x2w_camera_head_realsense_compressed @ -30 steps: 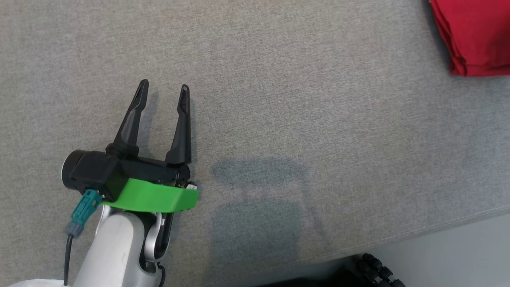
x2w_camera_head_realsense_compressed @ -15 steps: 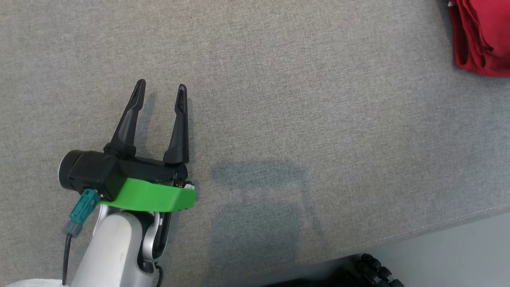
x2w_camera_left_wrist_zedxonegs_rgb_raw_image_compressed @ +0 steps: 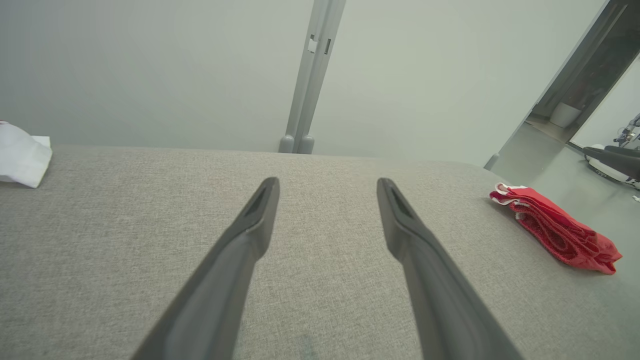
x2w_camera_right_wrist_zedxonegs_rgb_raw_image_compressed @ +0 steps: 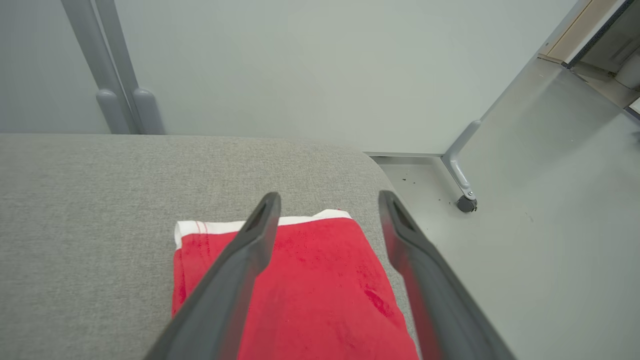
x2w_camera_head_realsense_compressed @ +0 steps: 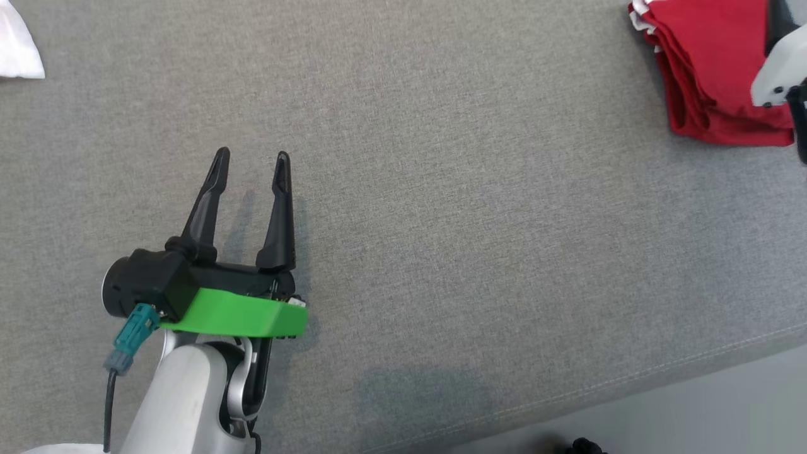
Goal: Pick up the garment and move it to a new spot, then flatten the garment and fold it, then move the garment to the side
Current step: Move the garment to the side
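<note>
Now the folded red cloth garment with white trim [x2w_camera_head_realsense_compressed: 706,69] lies near the far right corner of the grey woven-fabric surface [x2w_camera_head_realsense_compressed: 441,189].
Nearest, toward the front edge, the left gripper [x2w_camera_head_realsense_compressed: 252,153] has its two long dark fingers spread wide with nothing between them. Farther off, the right gripper [x2w_camera_right_wrist_zedxonegs_rgb_raw_image_compressed: 330,196] is over the garment, jaws equally wide, gripping nothing; whether they touch the cloth I cannot tell. At the far left edge sits a crumpled red-and-white cloth, mostly its white part in view.
</note>
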Available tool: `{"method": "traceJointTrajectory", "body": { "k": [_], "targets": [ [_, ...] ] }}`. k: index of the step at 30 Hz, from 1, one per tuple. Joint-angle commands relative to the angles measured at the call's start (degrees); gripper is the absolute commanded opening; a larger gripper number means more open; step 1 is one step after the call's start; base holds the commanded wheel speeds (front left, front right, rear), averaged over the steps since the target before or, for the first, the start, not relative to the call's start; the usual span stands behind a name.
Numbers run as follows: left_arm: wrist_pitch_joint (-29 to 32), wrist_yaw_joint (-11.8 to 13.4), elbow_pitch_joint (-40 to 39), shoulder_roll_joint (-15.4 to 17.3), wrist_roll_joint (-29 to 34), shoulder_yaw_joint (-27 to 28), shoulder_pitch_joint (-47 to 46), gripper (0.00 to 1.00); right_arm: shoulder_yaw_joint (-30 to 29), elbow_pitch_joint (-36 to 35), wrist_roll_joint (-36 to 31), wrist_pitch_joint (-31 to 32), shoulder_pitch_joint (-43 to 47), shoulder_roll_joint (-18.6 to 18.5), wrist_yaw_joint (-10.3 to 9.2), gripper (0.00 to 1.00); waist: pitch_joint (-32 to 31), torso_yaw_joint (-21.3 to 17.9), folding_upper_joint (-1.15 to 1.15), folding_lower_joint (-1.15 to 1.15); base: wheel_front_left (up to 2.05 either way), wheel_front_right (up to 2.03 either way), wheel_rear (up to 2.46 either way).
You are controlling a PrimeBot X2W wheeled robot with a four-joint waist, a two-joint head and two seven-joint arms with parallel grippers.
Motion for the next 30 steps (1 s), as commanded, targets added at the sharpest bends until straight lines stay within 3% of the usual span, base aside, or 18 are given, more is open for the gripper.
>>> {"method": "traceJointTrajectory", "body": {
  "k": [1, 13, 19, 30],
  "targets": [
    [-0.64, 0.55, 0.7, -0.01, -0.51, 0.81, 1.21, 1.0, 0.15, -2.17, 0.34, -0.45, 1.89, 0.77, -0.08, 1.0, -4.94, 0.01, 0.0, 0.0, 0.0, 0.0, 0.0],
    [-2.33, 2.04, 3.7, -0.36, -2.65, 4.69, 4.64, 1.0, 2.85, -18.63, 4.81, -0.38, 15.9, 6.27, -0.08, 1.0, -14.46, 2.63, 0.0, 0.0, 0.0, 0.0, 0.0],
    [-2.5, 3.32, 5.54, 0.07, -4.01, 6.97, 8.61, 1.0, 0.51, -27.62, 5.51, -0.31, 27.11, 8.93, -0.08, 1.0, -18.78, 4.28, 0.0, 0.0, 0.0, 0.0, 0.0],
    [-2.21, 5.33, 7.59, 0.68, -4.07, 7.77, 14.91, 1.0, -7.64, -46.9, 0.03, 4.04, 46.02, 16.13, -0.07, 1.0, -22.79, 6.81, 0.0, 0.0, 0.0, 0.0, 0.0]
  ]
}}
